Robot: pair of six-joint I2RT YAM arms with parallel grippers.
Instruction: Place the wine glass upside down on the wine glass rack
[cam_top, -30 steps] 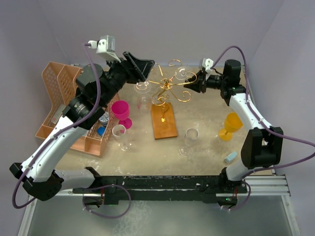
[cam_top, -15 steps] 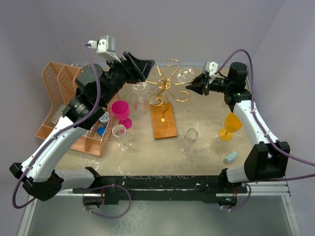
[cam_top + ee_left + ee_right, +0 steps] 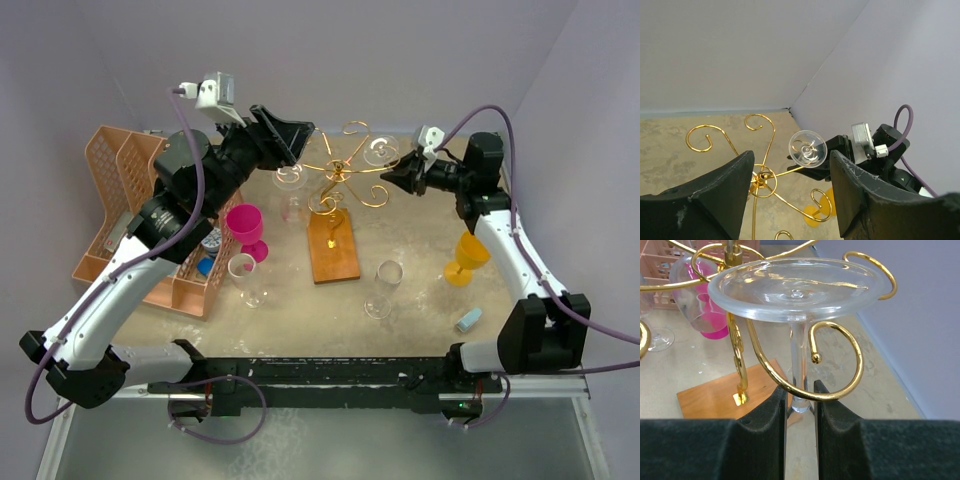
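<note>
Beige worktop [image 3: 420,300], worn and speckled. Peach lattice organiser [image 3: 120,200] at far left. The wine glass rack [image 3: 340,178] stands mid-back, gold spiral arms spreading from the central post, its wooden base flat on the worktop with the long side running front to back.

Left pincer [image 3: 790,155] hangs high at the rack's left side, fingers wide apart, nothing between them, aimed across the rack top.

Right pincer [image 3: 800,390] sits at the rack's right side, fingers drawn in and clamped on the wine glass [image 3: 797,287] low on the stem where the bowl begins. The glass rises straight out of the finger gap, and the bowl is hidden behind the fingers.

The wine glass is upside down: round foot on top, stem upright, long axis vertical. The stem stands inside the curl of one gold arm, whose wire crosses in front of it just above the fingertips. The foot disc sits just over that curl; cannot tell if it touches the wire.

Pink glass [image 3: 244,222] and orange glass [image 3: 470,250] stand upright on the worktop, left and right of the base
</note>
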